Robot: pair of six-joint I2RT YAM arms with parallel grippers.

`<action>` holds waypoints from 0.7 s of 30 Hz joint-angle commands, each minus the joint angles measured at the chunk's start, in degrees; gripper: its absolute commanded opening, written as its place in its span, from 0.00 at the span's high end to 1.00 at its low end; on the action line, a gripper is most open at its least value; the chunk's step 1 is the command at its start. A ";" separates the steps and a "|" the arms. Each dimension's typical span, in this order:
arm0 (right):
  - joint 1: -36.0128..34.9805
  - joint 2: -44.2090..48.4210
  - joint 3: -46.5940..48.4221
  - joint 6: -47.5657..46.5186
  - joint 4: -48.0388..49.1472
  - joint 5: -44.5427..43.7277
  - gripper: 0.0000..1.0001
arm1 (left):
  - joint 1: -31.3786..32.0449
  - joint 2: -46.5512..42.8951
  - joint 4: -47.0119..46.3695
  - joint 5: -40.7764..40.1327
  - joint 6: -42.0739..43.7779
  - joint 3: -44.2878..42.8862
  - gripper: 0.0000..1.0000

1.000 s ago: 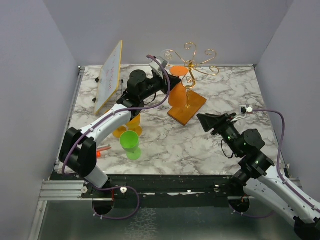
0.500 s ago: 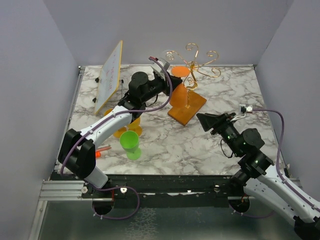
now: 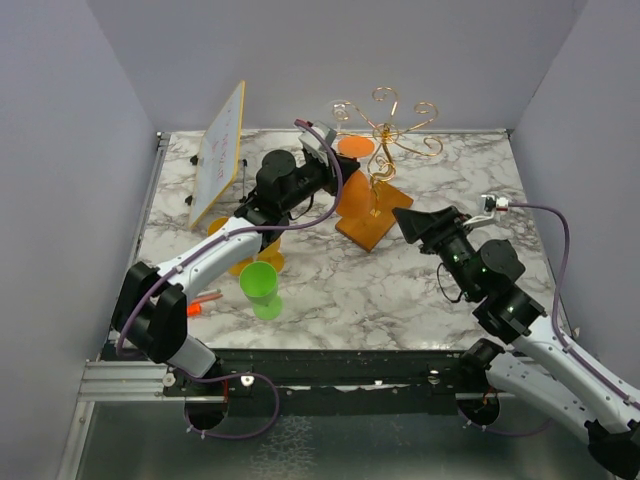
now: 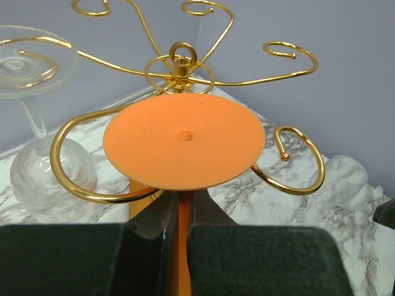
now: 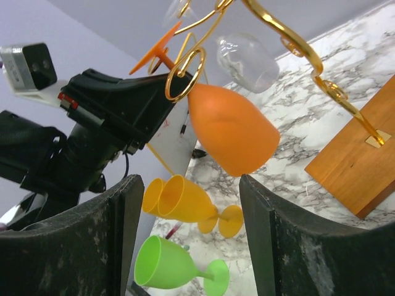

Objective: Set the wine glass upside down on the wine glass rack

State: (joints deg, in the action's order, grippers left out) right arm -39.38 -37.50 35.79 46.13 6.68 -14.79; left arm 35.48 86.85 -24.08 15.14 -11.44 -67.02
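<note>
My left gripper is shut on the stem of an orange wine glass held upside down, foot on top. The foot sits level with the curled arms of the gold wine glass rack, and one curl bends round under it. In the right wrist view a gold loop hangs beside the stem just above the orange bowl. A clear glass hangs upside down from another curl. My right gripper is open and holds nothing, a short way right of the rack's wooden base.
A tilted whiteboard stands at the back left. Two yellow glasses stand upright beneath my left arm, with a green one nearer the front. A red pen lies by it. Grey walls enclose the marble table.
My right arm has risen slightly, its jaws a little wider. The left gripper and orange glass have barely shifted.
</note>
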 commanded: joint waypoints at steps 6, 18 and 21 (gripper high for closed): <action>-0.26 -2.37 4.97 3.77 -2.34 -5.12 0.29 | -0.15 -3.15 -2.07 -6.59 -0.18 1.15 1.00; -0.26 -8.03 12.62 12.07 -12.98 -15.94 0.18 | 0.19 -1.66 -2.29 0.80 0.37 0.44 1.00; -0.26 -10.35 15.63 12.77 -15.48 -20.05 0.12 | 0.19 -1.68 -2.29 0.98 0.37 0.65 1.00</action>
State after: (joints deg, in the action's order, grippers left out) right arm -39.38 -45.87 47.22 56.05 -2.87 -26.24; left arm 35.64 85.49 -24.62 14.61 -11.49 -66.13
